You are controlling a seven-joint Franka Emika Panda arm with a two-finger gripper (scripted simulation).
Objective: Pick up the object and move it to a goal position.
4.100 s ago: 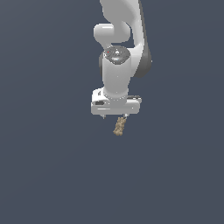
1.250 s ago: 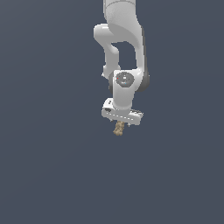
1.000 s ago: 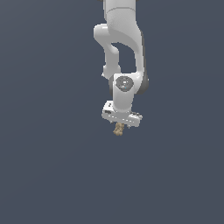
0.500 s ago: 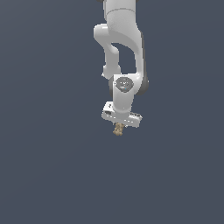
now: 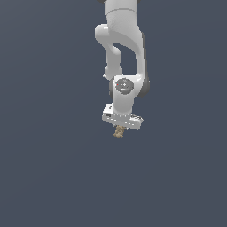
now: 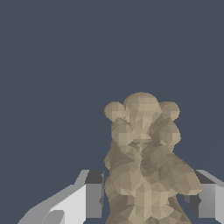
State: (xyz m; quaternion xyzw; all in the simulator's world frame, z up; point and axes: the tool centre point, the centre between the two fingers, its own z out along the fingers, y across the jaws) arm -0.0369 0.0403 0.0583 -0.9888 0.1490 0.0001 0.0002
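Note:
The object is a small tan-brown knobbly lump that hangs from under the white gripper in the exterior view. The gripper points downward and is shut on the lump. In the wrist view the object fills the space between the two fingers, which press on its sides. Only the lump's lower end shows below the hand in the exterior view. No goal marker shows in either view.
The white arm reaches down from the top of the exterior view. Plain dark blue-grey background lies all around; no other object, container or edge shows.
Over four seconds the arm has swung a little to the exterior view's right and its wrist has turned. The gripper has reached the lump and closed on it. In the last half second almost nothing moves.

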